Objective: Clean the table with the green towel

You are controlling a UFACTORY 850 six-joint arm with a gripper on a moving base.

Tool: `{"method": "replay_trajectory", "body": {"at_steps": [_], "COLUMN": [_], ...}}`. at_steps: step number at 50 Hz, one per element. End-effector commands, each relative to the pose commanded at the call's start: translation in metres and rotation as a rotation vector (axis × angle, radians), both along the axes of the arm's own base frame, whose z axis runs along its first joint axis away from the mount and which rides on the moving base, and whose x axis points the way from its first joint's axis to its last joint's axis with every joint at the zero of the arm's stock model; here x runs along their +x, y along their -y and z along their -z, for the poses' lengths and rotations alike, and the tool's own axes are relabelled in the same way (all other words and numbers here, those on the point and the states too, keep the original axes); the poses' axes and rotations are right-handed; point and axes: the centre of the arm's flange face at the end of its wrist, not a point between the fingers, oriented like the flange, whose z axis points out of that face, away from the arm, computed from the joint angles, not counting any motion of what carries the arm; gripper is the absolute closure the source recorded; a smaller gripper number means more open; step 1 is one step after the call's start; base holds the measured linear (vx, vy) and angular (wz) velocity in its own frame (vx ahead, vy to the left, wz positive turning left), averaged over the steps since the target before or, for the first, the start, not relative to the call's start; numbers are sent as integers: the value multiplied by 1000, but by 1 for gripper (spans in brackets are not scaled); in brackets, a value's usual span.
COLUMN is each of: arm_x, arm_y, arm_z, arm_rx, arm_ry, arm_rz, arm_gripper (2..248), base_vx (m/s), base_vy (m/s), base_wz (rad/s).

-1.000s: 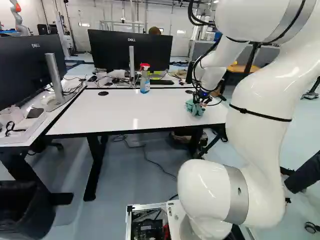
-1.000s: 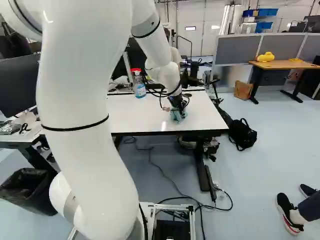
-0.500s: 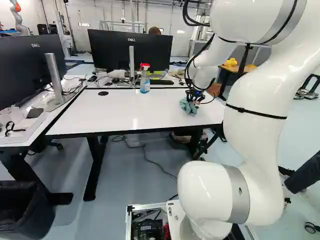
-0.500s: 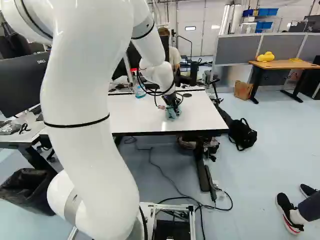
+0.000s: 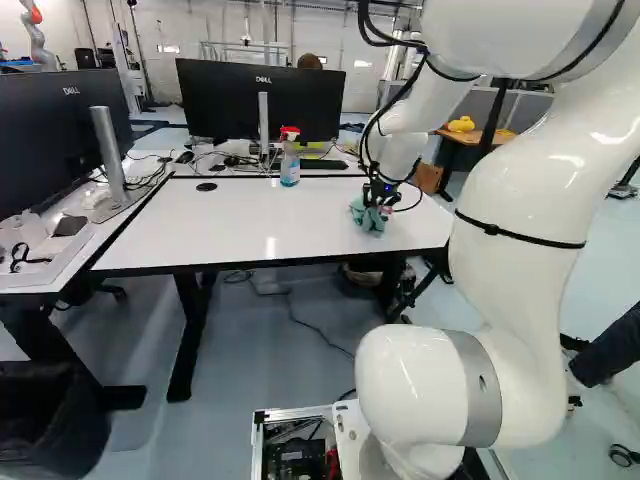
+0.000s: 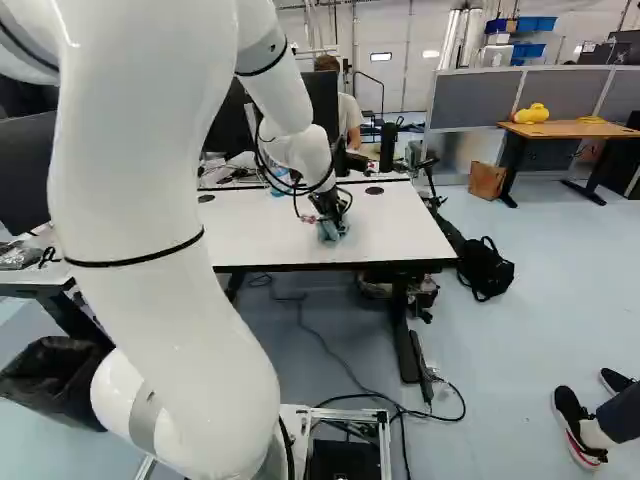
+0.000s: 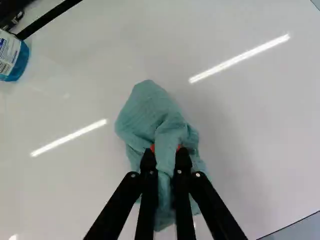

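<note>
Claw (image 7: 166,152) nearly closed, a fold of towel (image 7: 150,110) pinched between its fingers, cloth bunched on the counter (image 5: 220,225). Both have slid together toward nine o'clock in the base views. Likely mid-wipe; spray bottle (image 5: 290,168) at ten o'clock from towel, left base view.
</note>
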Motion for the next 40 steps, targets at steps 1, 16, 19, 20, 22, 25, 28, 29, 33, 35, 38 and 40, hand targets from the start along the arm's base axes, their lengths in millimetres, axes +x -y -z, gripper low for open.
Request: {"method": "replay_trajectory", "body": {"at_steps": [1, 16, 19, 20, 22, 25, 28, 29, 33, 35, 38, 40], "arm_x": [-2, -29, -32, -32, -32, -32, -33, -34, -35, -36, -38, -39], "arm_y": [-1, -15, -15, -15, -15, -15, -15, -15, -16, -16, -16, -17], "arm_z": [0, 0, 0, 0, 0, -1, -3, -4, -8, -11, -14, -17], "arm_rx": [0, 2, 2, 2, 2, 2, 1, 1, -1, -2, -4, -5], "arm_ry": [-1, -10, -11, -11, -11, -10, -5, -3, 6, 10, 18, 23], "arm_rz": [-2, -17, -18, -18, -18, -18, -18, -18, -18, -18, -18, -18], "arm_gripper": [213, 213, 213, 213, 213, 213, 213, 213, 213, 213, 213, 213], "base_vx": [0, 0, 0, 0, 0, 0, 0, 0, 0, 0, 0, 0], "base_vy": [0, 0, 0, 0, 0, 0, 0, 0, 0, 0, 0, 0], "base_wz": [0, 0, 0, 0, 0, 0, 0, 0, 0, 0, 0, 0]}}
